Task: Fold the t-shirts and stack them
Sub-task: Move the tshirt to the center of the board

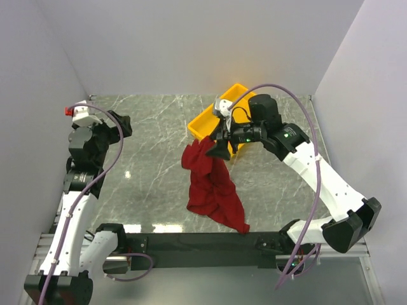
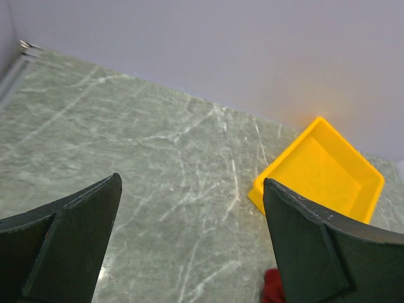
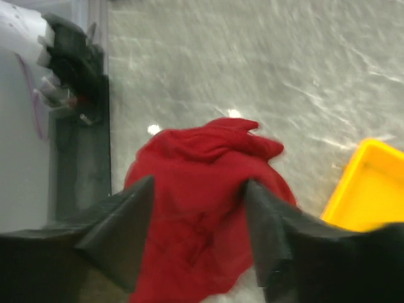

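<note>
Item: t-shirt [image 1: 213,187], dark red, one piece. Crumpled, over the bench [image 1: 146,133], about the middle, lower end reaching the near edge, upper end bunched near the yellow tray [image 1: 205,122]
Right hand [image 1: 220,147]: at the upper end of the cloth, jaws parted, red fabric showing between and below the fingers [image 3: 120,221]; whether they touch the cloth cannot be told
Left hand [image 2: 192,183]: far left of bench, well apart from the t-shirt, jaws spread wide

L end effector [image 2: 190,181] spread, tray [image 2: 328,170] beyond
</note>
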### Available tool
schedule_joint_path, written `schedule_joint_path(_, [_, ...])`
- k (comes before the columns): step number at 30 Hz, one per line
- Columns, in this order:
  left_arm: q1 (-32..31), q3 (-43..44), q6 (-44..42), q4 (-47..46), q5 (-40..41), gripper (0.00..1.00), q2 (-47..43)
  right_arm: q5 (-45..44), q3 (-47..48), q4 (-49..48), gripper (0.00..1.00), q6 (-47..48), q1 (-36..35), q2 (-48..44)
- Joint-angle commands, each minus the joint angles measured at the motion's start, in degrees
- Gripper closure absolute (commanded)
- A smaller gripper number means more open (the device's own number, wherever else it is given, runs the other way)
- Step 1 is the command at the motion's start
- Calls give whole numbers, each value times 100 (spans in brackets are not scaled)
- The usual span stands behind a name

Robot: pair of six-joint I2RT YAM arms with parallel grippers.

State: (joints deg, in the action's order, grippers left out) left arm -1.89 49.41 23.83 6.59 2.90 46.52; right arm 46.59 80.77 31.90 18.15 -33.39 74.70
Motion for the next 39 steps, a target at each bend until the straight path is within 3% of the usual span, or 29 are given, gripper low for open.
schedule_joint_path(1, [-4,8,147,-386,-517,1,199,-482,-8,825,15,1339,-1,-25])
schedule_joint_path(2, [-4,16,243,-517,-875,0,391,-667,-96,800,9,1401,34,-104])
schedule_joint_path(6, [-4,200,542,-798,-1876,1,1199,-1485,-817,-139,8,1270,455,-622])
schedule_joint_path(10, [-109,586,886,-1177,-2776,1,2506,-1223,-686,-70,8,840,1184,-247])
schedule_joint_path(18, [-1111,2686,96,69,-2575,9,5057,-1310,-1011,-343,8,14,2107,264])
schedule_joint_path(21, [-1340,3293,33,360,-2128,11,5700,-1818,-889,-395,10,-800,2292,703])
schedule_joint_path(22, [-1375,3451,42,369,-2022,11,5875,-2377,-809,-395,11,-1109,2310,1035])
schedule_joint_path(30, [-1507,3243,166,229,-915,10,5535,-3972,454,-202,13,-4123,2302,2707])
schedule_joint_path(36, [-1507,2276,77,150,-483,9,4507,-4465,1028,132,12,-4794,2284,3551])
schedule_joint_path(39, [-1507,1732,183,71,-325,8,3954,-4518,1194,150,17,-4900,2231,3894])
